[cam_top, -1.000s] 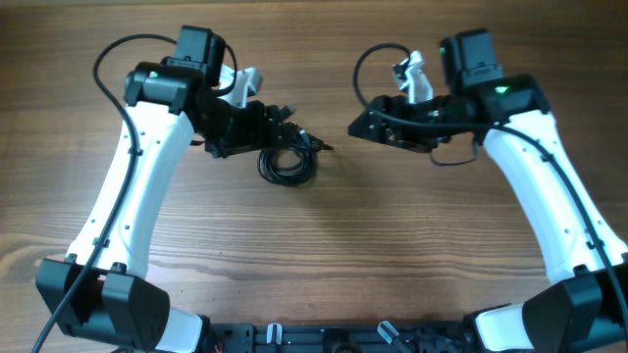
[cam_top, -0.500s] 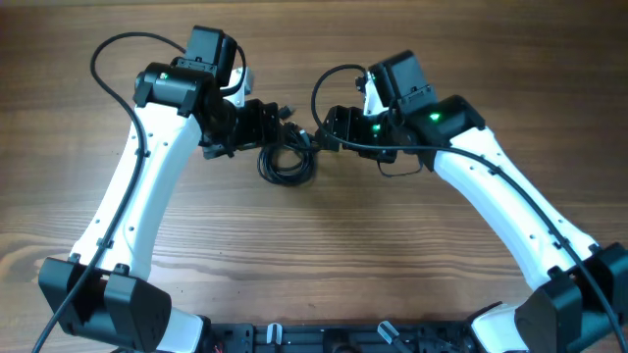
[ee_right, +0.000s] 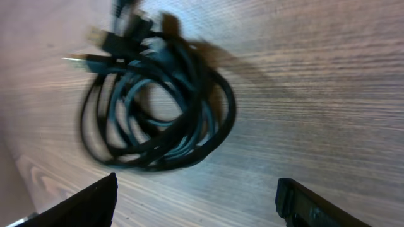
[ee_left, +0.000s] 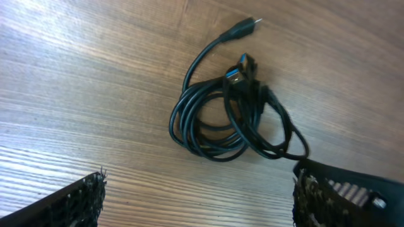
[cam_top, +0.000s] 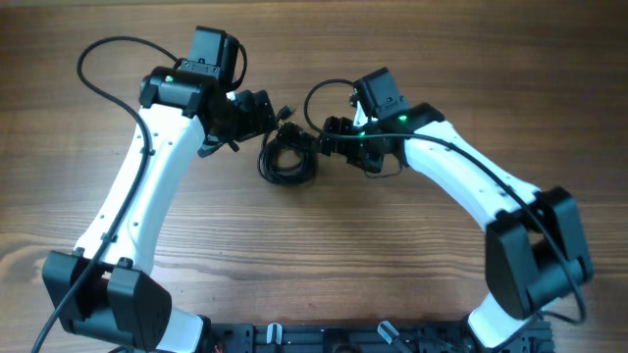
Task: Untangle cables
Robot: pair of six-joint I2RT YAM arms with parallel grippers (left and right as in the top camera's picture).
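1. Left gripper (ee_left: pixel 197 197): jaws wide apart with nothing between them. In the overhead view it sits just left of the cables and does not touch them.
2. Cables (cam_top: pixel 287 162): one coiled bundle lying flat on the table (cam_top: pixel 392 245), between the two grippers. The loops overlap. A thin plug (ee_left: pixel 252 24) trails free of the coil, and a wider plug (ee_left: pixel 243 63) lies across the loops.
3. Right gripper (ee_right: pixel 201 203): jaws apart and empty, just beside the bundle's right side. Its wrist view is blurred.
4. Step, judged: approach before a new grasp. No cord is separated yet.
5. Next move, judged: one gripper steadies the coil while the other takes the free plug strand and draws it outward. The cords are thin, so the fingertips must reach the wood and close on a single strand.
6. Room: bare wood lies all round the bundle, with most space toward the arm bases. No table edge is in view. The tight spot is between the grippers, which are near each other across the bundle.
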